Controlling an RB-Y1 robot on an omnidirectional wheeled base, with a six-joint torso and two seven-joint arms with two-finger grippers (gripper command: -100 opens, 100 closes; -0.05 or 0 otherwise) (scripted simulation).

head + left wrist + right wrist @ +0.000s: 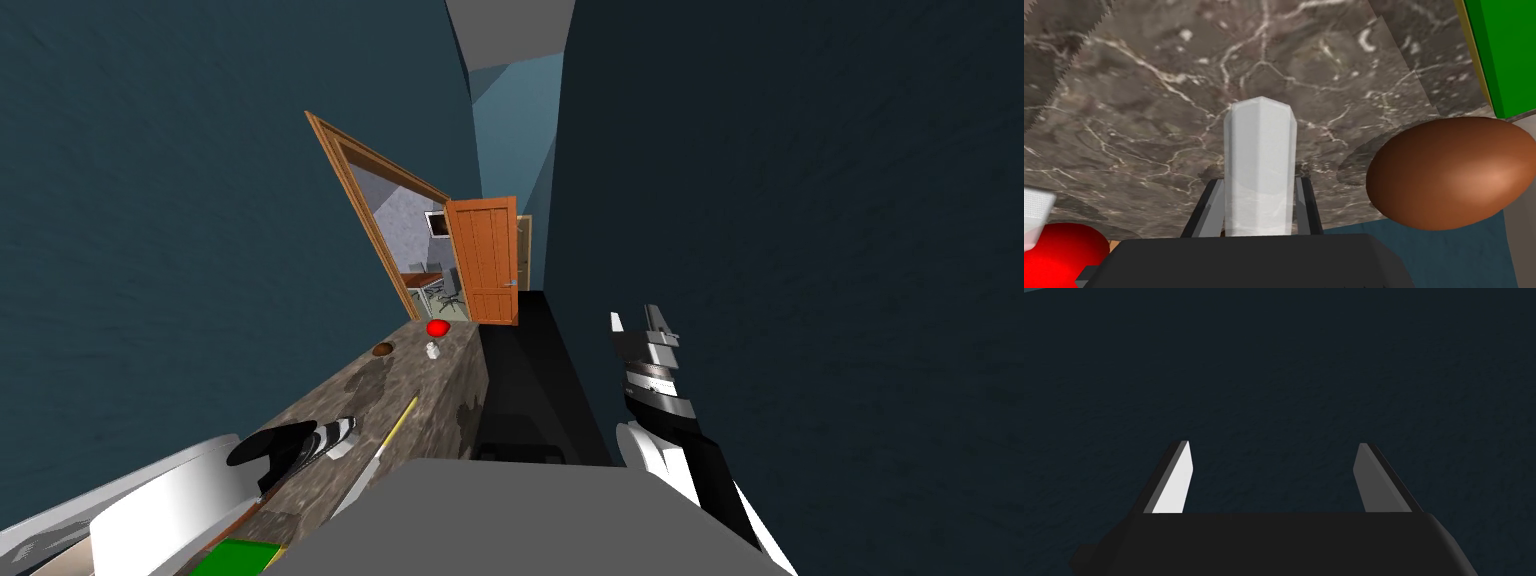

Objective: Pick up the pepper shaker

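A dark brown marbled counter [400, 400] runs away from me towards an open wooden door [485, 260]. My left arm [290, 445] reaches over the near part of the counter. My right gripper [1274, 445] is held up on the other side, well apart from the counter, with its two fingers spread wide and nothing between them.

At the near end of the counter lies a green flat block [1504, 50] with a yellow edge. In the left wrist view a brown egg-shaped thing [1449, 172] shows large to one side of the left gripper [1258, 182], and a red rounded thing [1064, 250] shows at the other side. Both stand apart from the fingers.

The white faceted shaker [1259, 150] stands straight out between the jaws of the left gripper. The two dark fingers [1206, 210] are pressed against its opposite flat sides, low on its body, so that most of its length juts past their tips over the marbled top. I cannot tell whether its far end touches the counter.

A small white mesh-textured thing [1036, 210] sits just beside the red rounded thing, well clear of the gripper.
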